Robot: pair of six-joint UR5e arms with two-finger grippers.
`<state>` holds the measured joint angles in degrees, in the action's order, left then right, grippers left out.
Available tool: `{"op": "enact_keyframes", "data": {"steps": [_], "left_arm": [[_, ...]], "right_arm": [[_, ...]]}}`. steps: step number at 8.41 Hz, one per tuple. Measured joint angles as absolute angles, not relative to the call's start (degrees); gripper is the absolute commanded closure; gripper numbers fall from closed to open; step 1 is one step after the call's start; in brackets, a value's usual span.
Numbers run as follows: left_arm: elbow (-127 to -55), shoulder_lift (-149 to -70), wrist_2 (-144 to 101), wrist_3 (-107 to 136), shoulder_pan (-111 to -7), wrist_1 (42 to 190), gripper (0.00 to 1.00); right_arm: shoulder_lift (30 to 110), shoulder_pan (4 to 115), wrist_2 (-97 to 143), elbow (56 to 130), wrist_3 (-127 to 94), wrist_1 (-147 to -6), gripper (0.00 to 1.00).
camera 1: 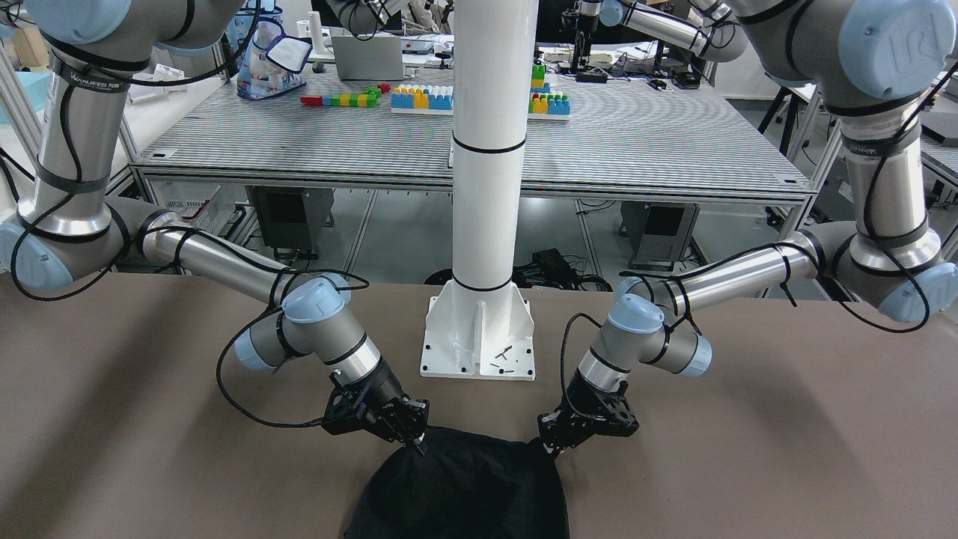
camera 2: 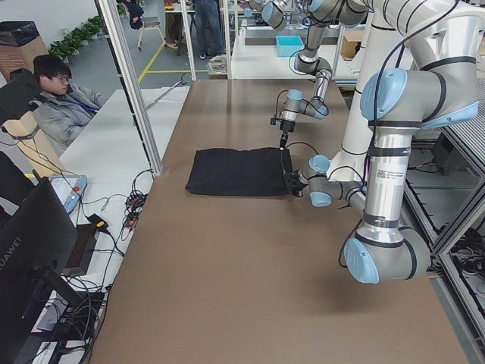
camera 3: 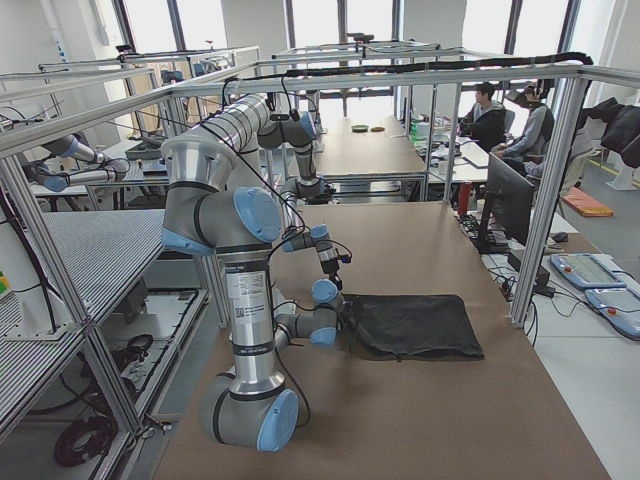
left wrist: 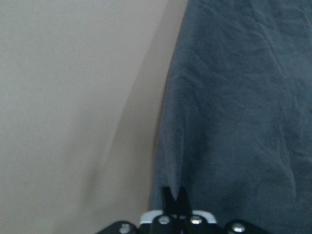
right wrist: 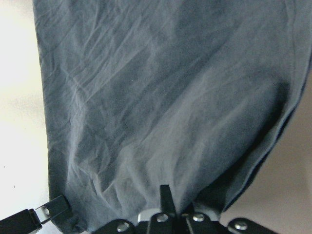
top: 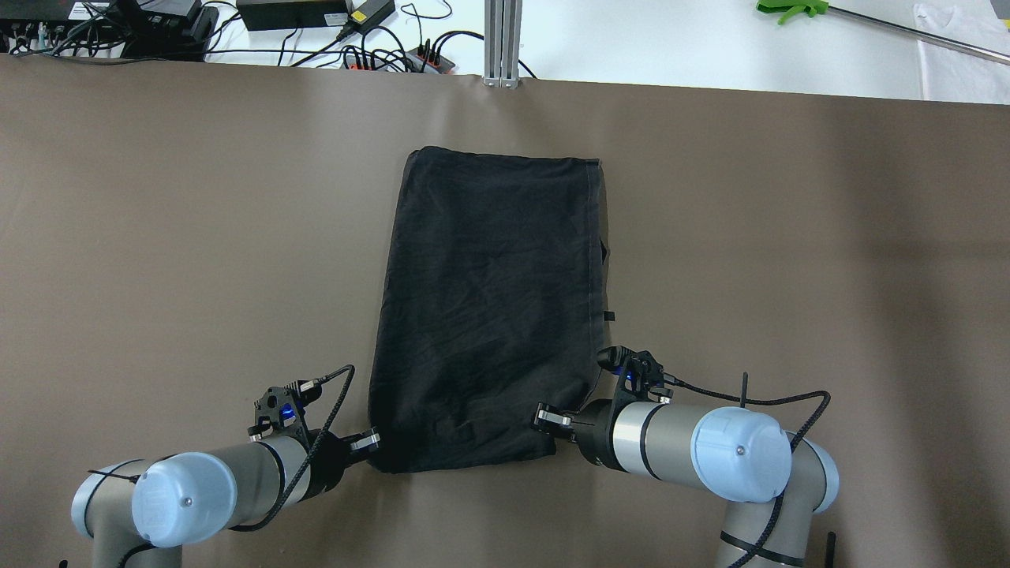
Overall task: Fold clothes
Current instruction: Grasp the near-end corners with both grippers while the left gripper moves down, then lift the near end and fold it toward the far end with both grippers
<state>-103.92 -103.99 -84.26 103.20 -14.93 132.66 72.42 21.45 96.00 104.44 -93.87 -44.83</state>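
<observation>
The black garment (top: 489,308) lies flat on the brown table (top: 158,237), long side running away from me, with fine wrinkles. My left gripper (top: 371,439) is at its near left corner, fingers shut on the cloth's edge; in the left wrist view the fingertips (left wrist: 174,195) pinch the hem. My right gripper (top: 548,416) is at the near right corner, shut on the cloth; in the right wrist view the garment (right wrist: 161,97) drapes over the fingers (right wrist: 165,194). In the front-facing view the left gripper (camera 1: 555,443) and right gripper (camera 1: 415,443) flank the garment's (camera 1: 464,494) edge.
The white pillar's base plate (camera 1: 479,344) stands between the two arms, just behind the garment's near edge. Cables and power bricks (top: 316,24) lie past the table's far edge beside an aluminium post (top: 503,39). A person (camera 2: 64,106) sits beyond the far side.
</observation>
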Motion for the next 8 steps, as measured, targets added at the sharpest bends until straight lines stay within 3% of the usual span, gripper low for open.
{"op": "enact_keyframes", "data": {"steps": [3, 8], "left_arm": [[-108.09, -103.72, -90.25, 100.85, -17.46, 132.54, 1.00], [-113.48, -103.24, -95.24, 95.56, -20.21, 132.53, 1.00]], "right_arm": [[73.32, 22.68, 100.60, 105.94, -93.67, -44.87, 1.00], [78.27, 21.95, 108.23, 114.78, -95.75, -45.07, 1.00]]}}
